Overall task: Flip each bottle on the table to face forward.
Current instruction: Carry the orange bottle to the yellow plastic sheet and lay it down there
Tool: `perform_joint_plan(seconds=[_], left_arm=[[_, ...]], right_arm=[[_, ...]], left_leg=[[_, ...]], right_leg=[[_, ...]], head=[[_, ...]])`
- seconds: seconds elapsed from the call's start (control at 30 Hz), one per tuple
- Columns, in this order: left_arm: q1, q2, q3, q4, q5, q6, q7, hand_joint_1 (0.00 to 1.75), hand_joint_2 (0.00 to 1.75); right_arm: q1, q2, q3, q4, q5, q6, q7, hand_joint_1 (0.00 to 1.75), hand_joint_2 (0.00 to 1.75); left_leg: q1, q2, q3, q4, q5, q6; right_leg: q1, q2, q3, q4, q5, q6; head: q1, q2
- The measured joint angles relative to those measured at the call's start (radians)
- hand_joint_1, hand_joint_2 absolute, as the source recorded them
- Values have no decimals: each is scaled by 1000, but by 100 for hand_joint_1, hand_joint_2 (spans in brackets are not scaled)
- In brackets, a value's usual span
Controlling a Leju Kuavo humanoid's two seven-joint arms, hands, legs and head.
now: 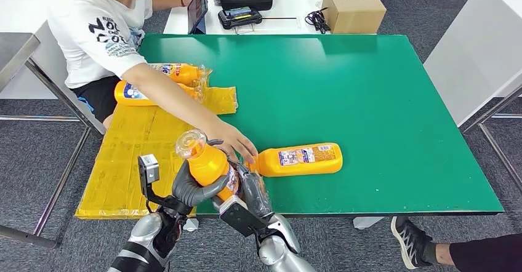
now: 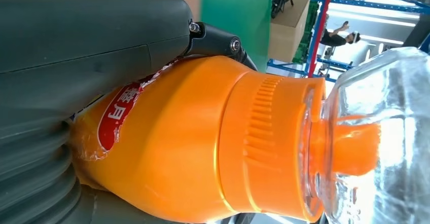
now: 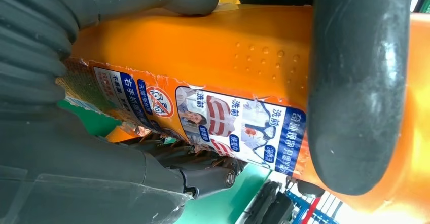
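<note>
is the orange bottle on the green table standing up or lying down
Lying down: the orange bottle with the white label rests on its side on the green table.

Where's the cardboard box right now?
In the head view, the cardboard box sits on the white table beyond the green table's far edge, right of the black cables.
</note>
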Motion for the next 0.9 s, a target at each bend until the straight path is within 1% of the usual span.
perform_joint_plan(seconds=[0.27, 0.3, 0.37, 0.4, 0.43, 0.5, 0.57, 0.63, 0.77, 0.9], left_arm=[[2, 3, 0, 5, -1, -2, -2, 175, 175], [3, 3, 1, 5, -2, -2, -3, 175, 175], [4, 3, 1, 4, -2, -1, -3, 175, 175], [4, 3, 2, 4, -2, 0, -4, 175, 175], [4, 3, 2, 4, -3, 4, -6, 175, 175], [3, 3, 3, -1, -10, 22, -11, 175, 175], [5, 3, 4, -12, -28, 58, -21, 175, 175], [8, 2, 7, -31, -69, 116, -41, 175, 175], [10, 0, 48, -73, -149, 253, -79, 175, 175], [7, 0, 101, -99, -196, 320, -105, 175, 175]], right_arm=[[-4, 0, 1, 16, -4, 0, -1, 173, 175], [-4, 0, 1, 18, -5, -1, -1, 156, 175], [-5, 0, 1, 21, -8, -5, -2, 69, 175], [-5, 0, 1, 22, -8, -10, -2, 26, 131], [-5, 0, 2, 23, -8, -19, -2, 0, 87], [-5, 0, 2, 24, -7, -47, 1, 0, 0], [-4, 0, 1, 19, -9, -74, 9, 0, 0], [0, -1, -1, -10, -22, -85, 24, 0, 0], [30, -11, -20, -158, -61, -84, 62, 0, 0], [69, -23, -38, -312, -75, -70, 80, 0, 0]], left_leg=[[0, 0, 0, 0, 0, 0], [0, 0, 0, 0, 0, 0], [0, 0, 0, 0, 0, 0], [0, 0, 0, 0, 0, 0], [0, 0, 0, 0, 0, 0], [0, 0, 0, 0, 0, 0], [0, 0, 0, 0, 0, 0], [0, 0, 0, 0, 0, 0], [0, 1, 0, 0, 0, 0], [0, 0, 1, 0, 0, 0]], right_leg=[[0, 0, 0, 0, 0, 0], [0, 0, 0, 0, 0, 0], [0, 0, 0, 0, 0, 0], [0, 0, 0, 0, 0, 0], [0, 0, 0, 0, 0, 0], [0, 0, 0, 0, 0, 0], [0, 0, 0, 0, 0, 0], [0, 0, 0, 0, 0, 0], [0, 0, 0, 0, 0, 0], [0, 1, 0, 0, 0, 0]], head=[[0, 0], [0, 0], [0, 0], [0, 0], [0, 0], [0, 0], [0, 0], [0, 0], [0, 0], [0, 0]])
